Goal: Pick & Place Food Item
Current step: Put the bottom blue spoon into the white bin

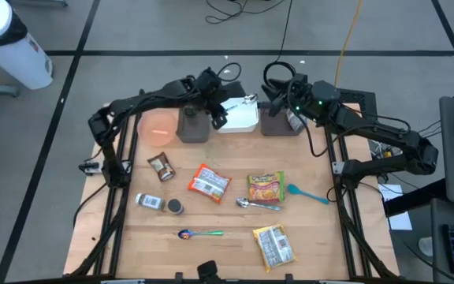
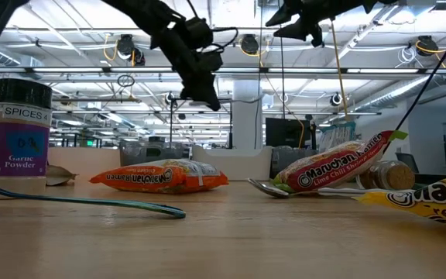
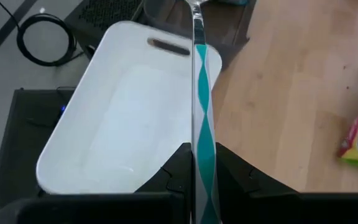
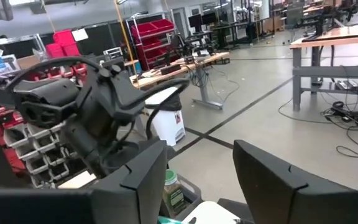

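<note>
I see the left gripper (image 3: pixel 194 180) clamped on a spoon (image 3: pixel 201 93) with a teal and silver handle, held above the white tray (image 1: pixel 239 118) at the far middle of the table (image 1: pixel 227 244); in the high view the spoon's bowl (image 1: pixel 248 99) pokes out over the tray's far edge. The tray looks bare inside from the left wrist view. The right gripper (image 4: pixel 194 180) hangs near the tray's right side, its fingers spread apart and holding nothing.

On the table the food items lie well apart from the tray: an orange noodle packet (image 1: pixel 210 182) near the middle, a yellow-green noodle packet (image 1: pixel 266 188) to its right, another packet (image 1: pixel 274 245) toward the near edge, and a small brown packet (image 1: pixel 161 166) to the left. A spice jar (image 1: pixel 150 203) lies on its side at the left, a pink bowl (image 1: pixel 161 125) sits left of the tray, a blue spoon (image 1: pixel 307 193) rests at the right, a metal spoon (image 1: pixel 257 205) just below the yellow-green packet, and a green-handled spoon (image 1: pixel 200 233) near the front
</note>
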{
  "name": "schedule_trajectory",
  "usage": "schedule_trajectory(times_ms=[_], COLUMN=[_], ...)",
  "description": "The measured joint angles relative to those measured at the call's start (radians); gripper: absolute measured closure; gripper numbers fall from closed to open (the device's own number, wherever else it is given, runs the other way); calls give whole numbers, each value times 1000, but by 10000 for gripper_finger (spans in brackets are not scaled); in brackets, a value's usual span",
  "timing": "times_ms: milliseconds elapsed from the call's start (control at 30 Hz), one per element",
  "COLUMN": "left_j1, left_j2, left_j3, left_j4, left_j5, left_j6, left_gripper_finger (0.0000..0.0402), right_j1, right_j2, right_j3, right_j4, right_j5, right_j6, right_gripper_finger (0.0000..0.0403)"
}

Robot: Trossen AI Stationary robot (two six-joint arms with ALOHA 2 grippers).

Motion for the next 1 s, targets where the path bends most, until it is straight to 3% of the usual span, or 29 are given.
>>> schedule_trajectory(times_ms=[367,1000], left_j1=[1,30], left_j2=[210,294], left_j3=[253,252], left_j4=[-118,-190], left_j5=[-36,-37], left_j6=[-94,-153], left_gripper_finger=[358,358], right_j1=[-66,-129], right_j2=[-20,-32], right_j3=[0,0], right_j4=[-64,-135], right_j5=[-6,-60], right_j6=[1,0], right_gripper_finger=[228,231])
